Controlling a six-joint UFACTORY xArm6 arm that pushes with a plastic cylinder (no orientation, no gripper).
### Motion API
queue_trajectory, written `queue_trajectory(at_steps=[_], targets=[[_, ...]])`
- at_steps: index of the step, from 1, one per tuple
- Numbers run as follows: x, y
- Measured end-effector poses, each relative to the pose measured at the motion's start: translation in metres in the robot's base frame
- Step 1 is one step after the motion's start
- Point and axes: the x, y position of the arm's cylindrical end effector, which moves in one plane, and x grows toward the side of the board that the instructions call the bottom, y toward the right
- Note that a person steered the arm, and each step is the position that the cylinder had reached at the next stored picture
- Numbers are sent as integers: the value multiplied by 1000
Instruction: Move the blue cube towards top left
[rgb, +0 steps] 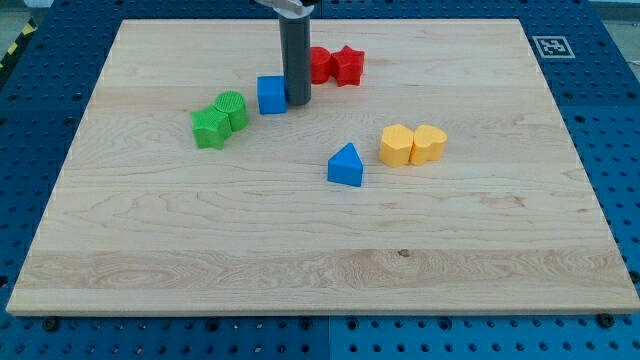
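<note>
Tool's tip (298, 103) just beside blue cube (271, 95), on its right

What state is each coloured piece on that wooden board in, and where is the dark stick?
blue cube: flat on the board, my tip just to its right.
my tip: down at the board, between blue cube and red blocks.
blue triangular block: alone, mid-board.
green blocks: two, touching.
red blocks: two, touching, partly hidden by the rod.
yellow blocks: two, touching.
wooden board: lying flat.
</note>
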Motion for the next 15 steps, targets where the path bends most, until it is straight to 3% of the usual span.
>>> queue_trajectory(at_steps=[2, 7, 9, 11, 13, 15], targets=[[28, 36], [38, 12], [-5, -78], [21, -10], [-47, -39], [-41, -58]])
